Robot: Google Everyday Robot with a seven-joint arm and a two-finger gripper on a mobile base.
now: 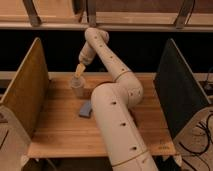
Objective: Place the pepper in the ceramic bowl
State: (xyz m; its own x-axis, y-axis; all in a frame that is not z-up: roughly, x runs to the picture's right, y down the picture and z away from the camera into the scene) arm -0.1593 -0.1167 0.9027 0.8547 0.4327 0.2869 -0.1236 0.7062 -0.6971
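Pepper first: the small dark red pepper does not show anywhere, and I cannot see the ceramic bowl either. The big cream arm (117, 112) comes up from the near side and goes across the middle of the wooden table (57, 131). It covers a lot of the table, so both things could be hiding behind it. I cannot say.

The gripper (79, 69) hangs over the far left part of the table, pointing down. It is right above a small pale cup (77, 88), and I cannot tell if it is touching the rim or not. I cannot tell if the gripper is open, closed, or holding something.

A flat blue-grey thing (85, 109) lies nearer, just beside the arm. A tan wall (24, 92) stands on the left and a dark wall (178, 90) on the right.

How far along? I think the job is not done, because no pepper shows in any bowl. The pepper has to be held, carried to the bowl, and let go inside it. The cup is the wrong dish.
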